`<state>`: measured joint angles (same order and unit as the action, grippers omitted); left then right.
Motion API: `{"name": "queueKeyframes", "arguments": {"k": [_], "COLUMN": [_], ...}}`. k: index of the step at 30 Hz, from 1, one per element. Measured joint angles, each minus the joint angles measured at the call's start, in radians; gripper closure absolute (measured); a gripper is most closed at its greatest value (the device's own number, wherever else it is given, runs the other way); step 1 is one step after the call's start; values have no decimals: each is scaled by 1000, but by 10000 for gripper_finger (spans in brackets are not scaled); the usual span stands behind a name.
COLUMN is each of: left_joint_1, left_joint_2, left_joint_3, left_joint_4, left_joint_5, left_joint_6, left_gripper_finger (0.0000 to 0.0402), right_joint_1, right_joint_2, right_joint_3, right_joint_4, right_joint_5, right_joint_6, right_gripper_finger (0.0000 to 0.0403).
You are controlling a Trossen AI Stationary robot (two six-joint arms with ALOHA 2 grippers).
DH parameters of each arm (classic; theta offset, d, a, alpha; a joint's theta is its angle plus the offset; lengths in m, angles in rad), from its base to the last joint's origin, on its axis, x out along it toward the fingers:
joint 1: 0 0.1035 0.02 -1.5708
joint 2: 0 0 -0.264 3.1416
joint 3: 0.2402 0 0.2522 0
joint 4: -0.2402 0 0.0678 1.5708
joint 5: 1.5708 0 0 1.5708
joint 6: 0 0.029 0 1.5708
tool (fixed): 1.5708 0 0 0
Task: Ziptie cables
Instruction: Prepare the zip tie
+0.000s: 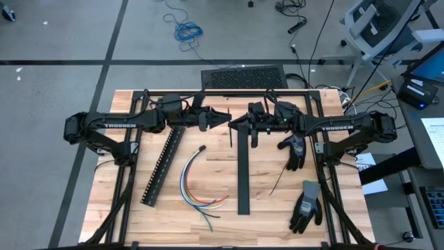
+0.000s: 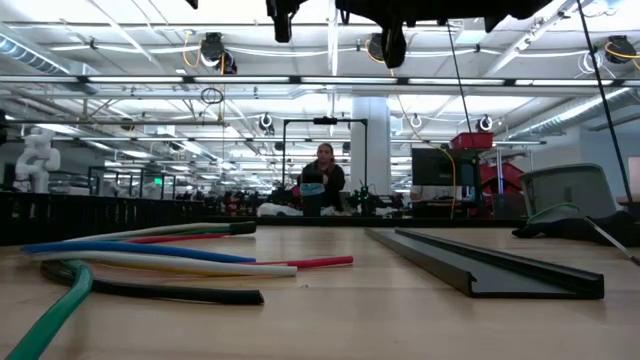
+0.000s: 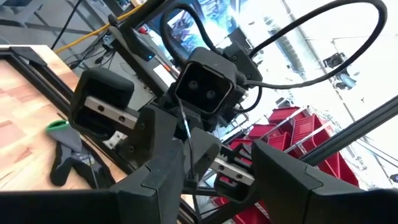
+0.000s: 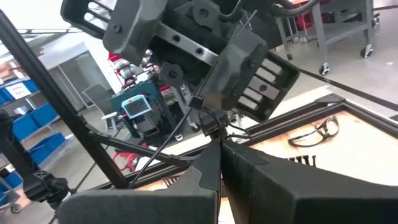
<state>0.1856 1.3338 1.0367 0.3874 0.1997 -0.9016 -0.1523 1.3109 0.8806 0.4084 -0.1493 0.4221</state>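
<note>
Cables (image 1: 195,182), lying loose on the table (image 1: 263,208): light, limp, best held near the black tip; left gripper (image 1: 220,119) half-open, right gripper (image 1: 239,122) closed on a thin black zip tie (image 1: 231,133).

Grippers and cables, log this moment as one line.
left gripper: raised mid-table, facing right | right gripper: shut on zip tie | cables: loose on table

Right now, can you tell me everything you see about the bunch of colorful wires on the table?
The cables are thin bendy wires in yellow, green, blue, white and red, probably plastic-coated. They join at a small black tip at the far end, curve toward the table's front and fan out at their loose ends. They lie flat on the wooden table, between two long black strips. Neither end effector touches them.
</note>
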Motion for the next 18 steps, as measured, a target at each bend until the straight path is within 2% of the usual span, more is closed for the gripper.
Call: {"name": "queueKeyframes", "arguments": {"k": [5,12,18], "left_joint_1": [1,24,43], "left_joint_2": [0,0,0], "left_joint_3": [0,0,0], "left_joint_4": [-2,-4,-3], "left_joint_5": [0,0,4], "left_joint_6": [21,24,21], "left_gripper_finger": [265,388,400], "right_joint_1": [-6,-6,-6], "right_joint_2": [0,0,0], "right_joint_3": [0,0,0], "right_joint_4": [-2,-2,-1], "right_joint_5": [0,-2,-2], "right_joint_6": [-5,-8,-8], "right_gripper_finger": [403,403,403]}}
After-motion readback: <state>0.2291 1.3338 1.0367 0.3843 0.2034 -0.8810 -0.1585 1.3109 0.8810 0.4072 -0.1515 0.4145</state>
